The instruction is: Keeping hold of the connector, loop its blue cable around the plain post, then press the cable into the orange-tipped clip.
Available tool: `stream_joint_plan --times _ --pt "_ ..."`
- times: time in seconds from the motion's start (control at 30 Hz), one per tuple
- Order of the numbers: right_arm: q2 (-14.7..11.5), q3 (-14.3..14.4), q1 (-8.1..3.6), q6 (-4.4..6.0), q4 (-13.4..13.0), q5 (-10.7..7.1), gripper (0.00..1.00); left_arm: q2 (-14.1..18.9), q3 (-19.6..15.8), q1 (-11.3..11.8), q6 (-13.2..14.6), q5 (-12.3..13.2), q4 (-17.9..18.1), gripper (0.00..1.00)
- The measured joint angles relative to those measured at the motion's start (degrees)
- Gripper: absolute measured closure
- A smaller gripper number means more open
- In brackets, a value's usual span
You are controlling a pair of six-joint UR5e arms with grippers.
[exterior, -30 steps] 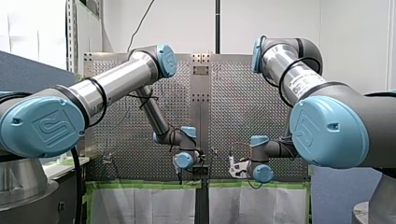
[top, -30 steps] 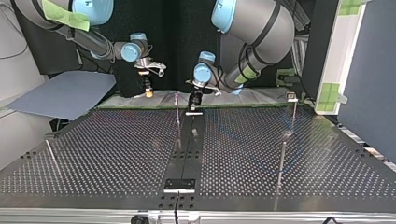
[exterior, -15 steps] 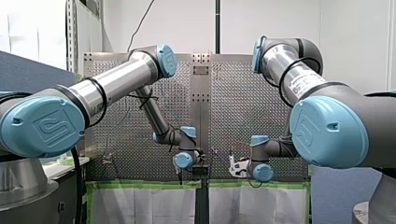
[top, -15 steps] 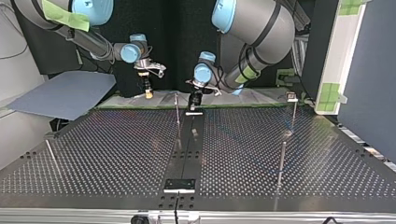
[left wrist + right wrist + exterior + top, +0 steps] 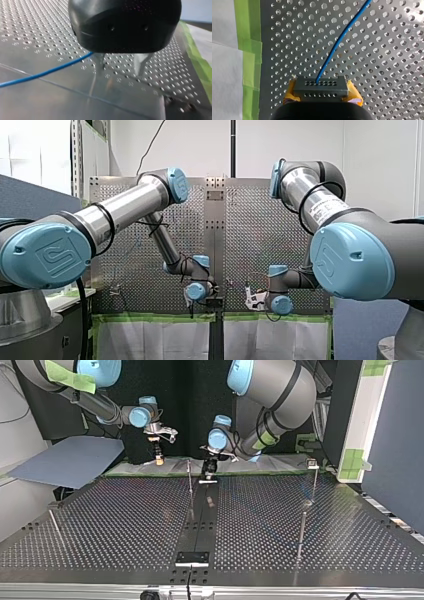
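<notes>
Grey hole-dotted block connector [image 5: 321, 86] was pinched in my right gripper [image 5: 321, 92]; its thin blue cable [image 5: 339, 40] ran ahead over perforated metal table [image 5: 387, 62], green tape edge [image 5: 249, 62] near. My left gripper [image 5: 120, 67] stood spread.

My left arm [image 5: 125, 207] was a silver tube between grey joint housings. Each housing was closed by a round light-blue cap [image 5: 48, 255] embossed with a logo, and a black cable [image 5: 106, 231] ringed the tube. My right arm [image 5: 305, 187] was built alike and bore a white label [image 5: 326, 209] with dark print. Strips of green tape [image 5: 70, 377] stuck to both arms. The left pincer [image 5: 118, 71] had a rounded black housing with two small holes and bare metal fingers [image 5: 99, 63]. The right pincer [image 5: 321, 87] was black with yellow pads [image 5: 290, 91].
</notes>
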Motion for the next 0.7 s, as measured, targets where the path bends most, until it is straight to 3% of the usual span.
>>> stream_joint_plan --times 0.1,0.17,0.2,0.23,0.47,0.7 --pt "0.0 0.0 0.00 -0.03 0.0 0.00 1.00 0.0 0.0 0.2 1.6 -1.3 -1.7 0.20" --pt "0.0 0.0 0.00 -0.03 0.0 0.00 1.00 0.0 0.0 0.3 2.7 -1.2 -2.8 0.09" --pt "0.0 0.0 0.00 -0.03 0.0 0.00 1.00 0.0 0.0 0.5 3.4 -0.9 -3.5 0.09" --pt "0.0 0.0 -0.02 -0.03 0.1 0.00 1.00 0.0 0.0 0.6 3.9 -0.6 -4.0 0.00" --pt "0.0 0.0 -0.33 -0.57 0.5 0.00 1.00 0.7 0.0 1.4 7.8 2.7 -7.9 0.00" --pt "0.1 0.0 -0.89 -1.86 1.3 0.00 1.00 3.3 -0.2 0.6 11.8 0.8 -11.9 0.00"
